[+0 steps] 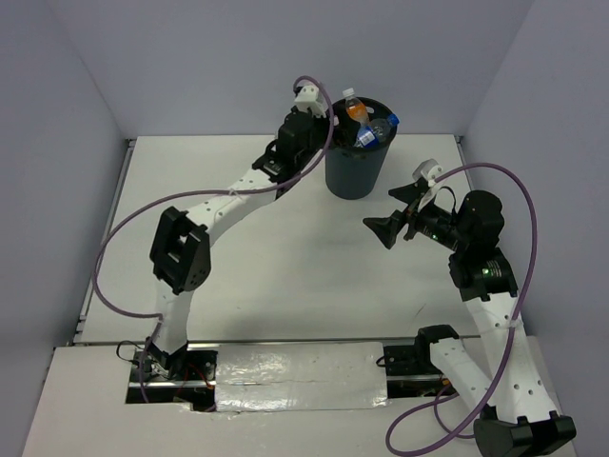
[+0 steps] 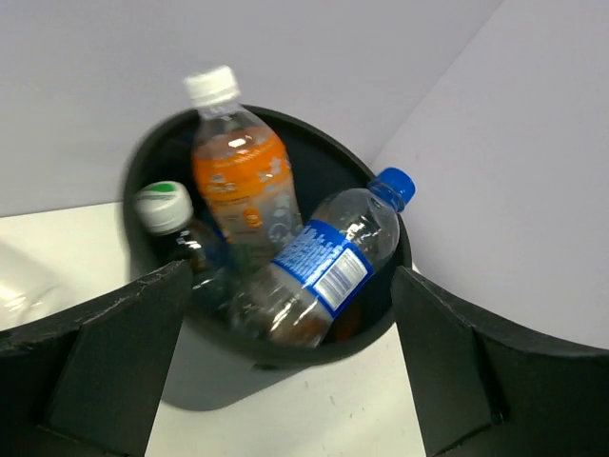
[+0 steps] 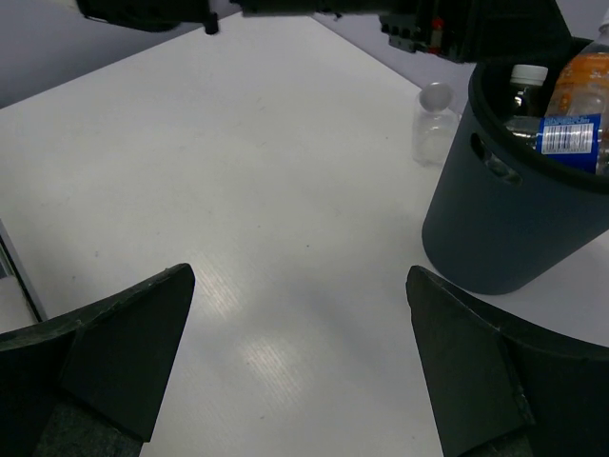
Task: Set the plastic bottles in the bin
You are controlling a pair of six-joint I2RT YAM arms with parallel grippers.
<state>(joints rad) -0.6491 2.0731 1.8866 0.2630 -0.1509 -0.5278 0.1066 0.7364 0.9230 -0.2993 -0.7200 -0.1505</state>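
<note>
Three bottles sit crammed in the bin (image 2: 333, 162), which fills the centre of the left wrist view. An orange bottle (image 2: 243, 181) with a white cap leans toward the upper left. A blue-labelled bottle (image 2: 324, 267) lies slantwise with its blue cap over the right rim. A dark bottle (image 2: 181, 233) with a pale, green-marked cap stands against the left wall. The first two poke above the rim. The left gripper (image 2: 290, 286) hangs just over the bin's near edge, jaws spread wide with nothing between them. Its fingers (image 2: 105, 352) frame the lower corners of that view.

In the overhead view the bin stands in the upper middle of the frame on the white table (image 1: 285, 276), with the left arm (image 1: 238, 195) reaching up to its left rim. The right gripper (image 1: 392, 211) sits to the lower right of the bin, apart from it, and it too is wide open and empty.

In the right wrist view the bin takes up the right edge, with an oval handle slot (image 3: 495, 162) showing below its rim. A fourth, clear bottle (image 3: 436, 119) with a pale cap lies on its side on the table in the upper right of the frame, just beside the bin and outside it.
</note>
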